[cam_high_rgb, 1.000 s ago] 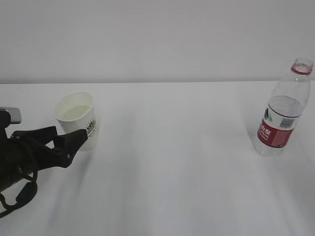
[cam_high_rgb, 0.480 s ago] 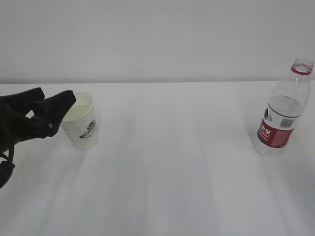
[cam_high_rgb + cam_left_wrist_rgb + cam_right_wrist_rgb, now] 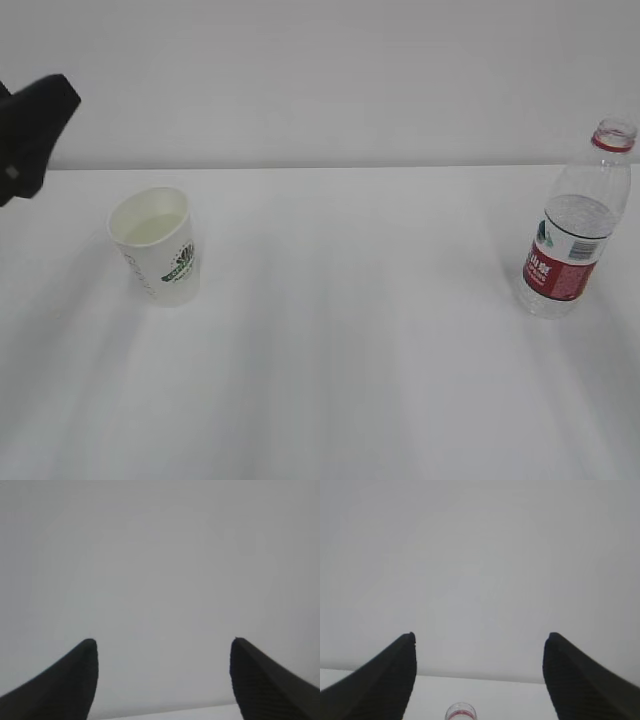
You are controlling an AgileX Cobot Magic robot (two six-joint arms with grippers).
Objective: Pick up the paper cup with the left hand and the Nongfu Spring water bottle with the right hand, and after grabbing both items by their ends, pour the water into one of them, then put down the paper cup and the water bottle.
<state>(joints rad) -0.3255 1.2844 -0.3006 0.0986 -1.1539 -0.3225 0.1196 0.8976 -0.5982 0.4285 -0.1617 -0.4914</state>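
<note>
The white table (image 3: 350, 350) fills the exterior view, with a pale wall behind it. Taking the paper cup as the landmark, everything else is placed from it.

The Nongfu Spring water bottle (image 3: 577, 225) stands upright far to the right of the paper cup, near the table's right edge. Its cap is off, the red neck ring is showing, and the water (image 3: 575, 225) is level inside at about the top of its label. The right wrist view shows only the bottle's open mouth (image 3: 460, 712) at the bottom of the picture, below and between the fingers.

The paper cup (image 3: 158, 246) stands upright on the left part of the table, its green logo facing forward. There appears to be liquid in the bottom of it, though the amount is hard to judge.

The left end effector (image 3: 162, 652) is up and to the left of the paper cup, well apart from it; only its dark tip (image 3: 30, 135) shows at the edge of the exterior view. Its fingers stand apart with nothing between them. The right end effector (image 3: 478, 645) is out of the exterior view; its own camera shows its fingers spread apart and empty.

By this layout, the pour looks done and both things are set down and let go. Little seems left beyond clearing the arms away.
</note>
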